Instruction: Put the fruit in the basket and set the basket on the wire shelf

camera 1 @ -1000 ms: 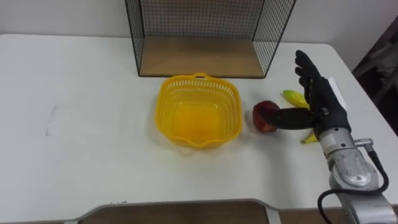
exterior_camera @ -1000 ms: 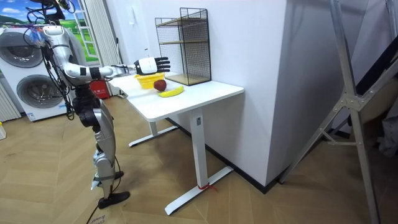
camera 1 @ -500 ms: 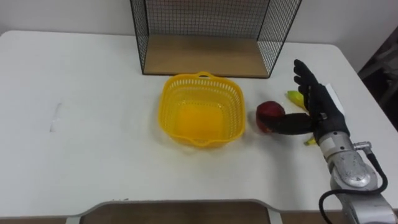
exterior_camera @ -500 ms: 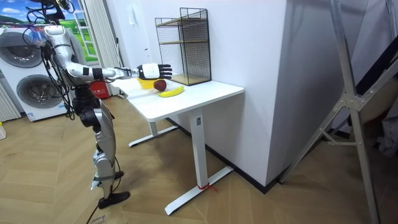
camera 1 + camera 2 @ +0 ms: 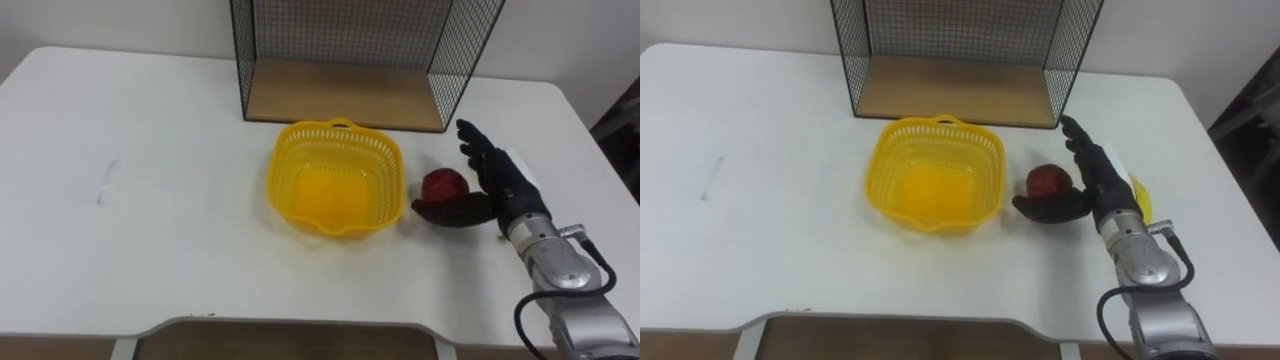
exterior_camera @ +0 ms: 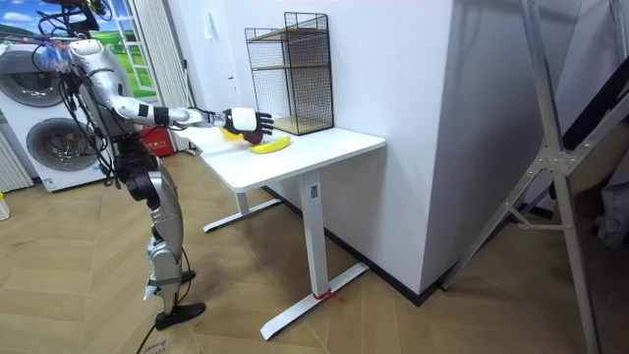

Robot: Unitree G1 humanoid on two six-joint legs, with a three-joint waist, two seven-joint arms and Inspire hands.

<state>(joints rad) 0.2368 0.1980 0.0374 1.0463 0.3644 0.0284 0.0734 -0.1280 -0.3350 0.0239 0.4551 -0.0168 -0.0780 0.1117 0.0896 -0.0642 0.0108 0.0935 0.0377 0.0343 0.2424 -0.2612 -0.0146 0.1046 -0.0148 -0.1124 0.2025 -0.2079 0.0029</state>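
Basket (image 5: 380, 170) sits upright, mouth up, empty, on the table (image 5: 150, 200) in front of the wire shelf (image 5: 350, 50). Apple (image 5: 444, 185) is just right of it. Right hand (image 5: 505, 195) has its fingers straight along the apple's right side, thumb spread across its near side. Banana (image 5: 1138, 193) is mostly hidden behind the hand; its long axis runs left-right in the room view.

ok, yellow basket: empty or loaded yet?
Empty. The yellow plastic lattice basket shows a bare bottom; the red apple sits on the white table to its right, by the right hand.
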